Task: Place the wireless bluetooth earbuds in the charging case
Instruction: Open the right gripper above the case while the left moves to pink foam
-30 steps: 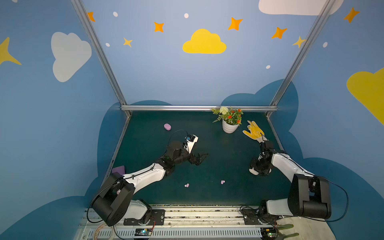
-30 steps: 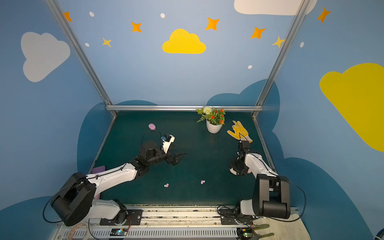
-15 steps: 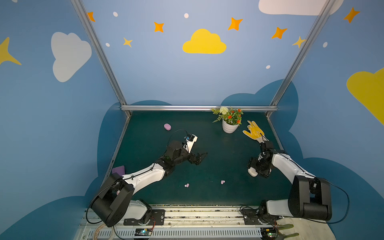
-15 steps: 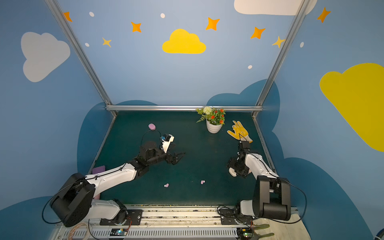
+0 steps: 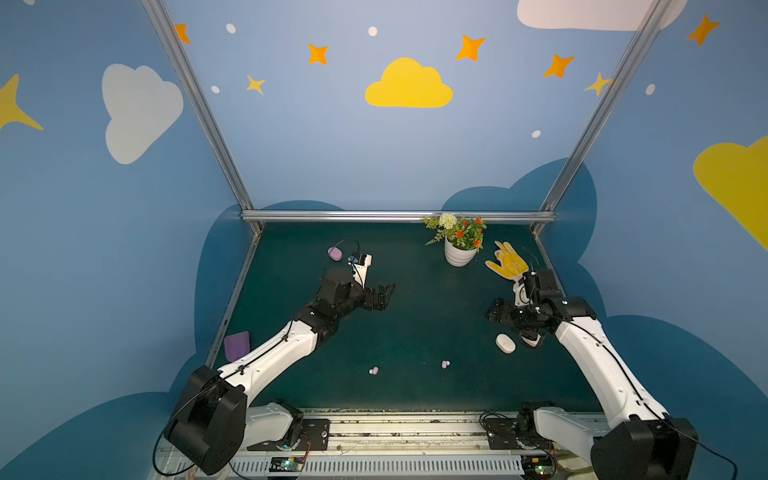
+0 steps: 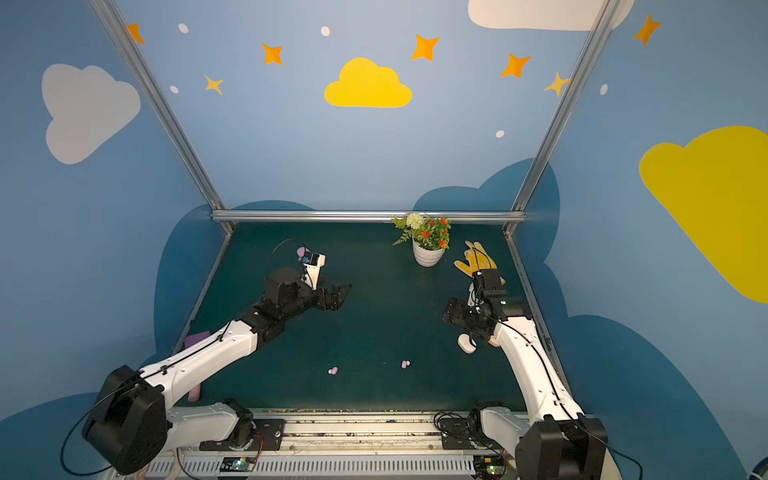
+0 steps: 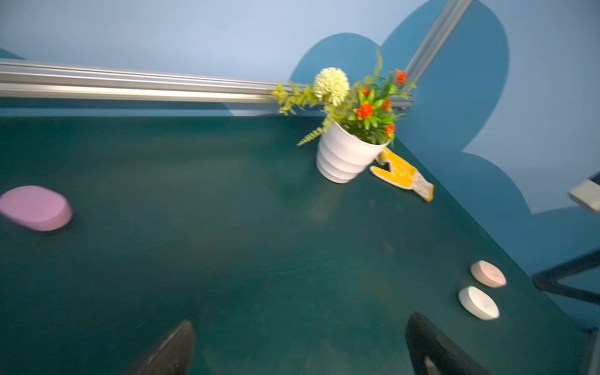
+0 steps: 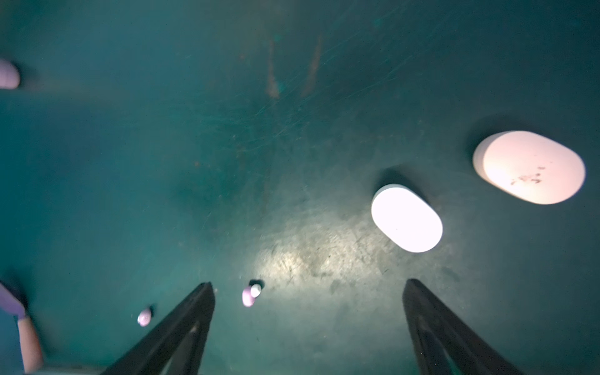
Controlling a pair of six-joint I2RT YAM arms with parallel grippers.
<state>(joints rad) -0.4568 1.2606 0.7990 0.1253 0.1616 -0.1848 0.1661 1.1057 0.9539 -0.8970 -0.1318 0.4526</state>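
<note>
Dark green bench [image 5: 415,324] fills the lower middle of both top views, with two lilac earbuds [image 5: 374,370] lying loose near its front, well apart from the closed white case [image 5: 505,343]. The left wrist view shows the left hand [image 7: 298,344] spread wide, empty and hovering. In the right wrist view the right hand [image 8: 308,324] is spread and empty, angled down at the bench. The earbuds look tiny, glossy and probably slippery, so pinch across the body.

Left arm [image 5: 274,357], right arm [image 5: 598,357] — white shells, black joints, thin black cables; pincer fingers [image 8: 181,331] perhaps matte black.
</note>
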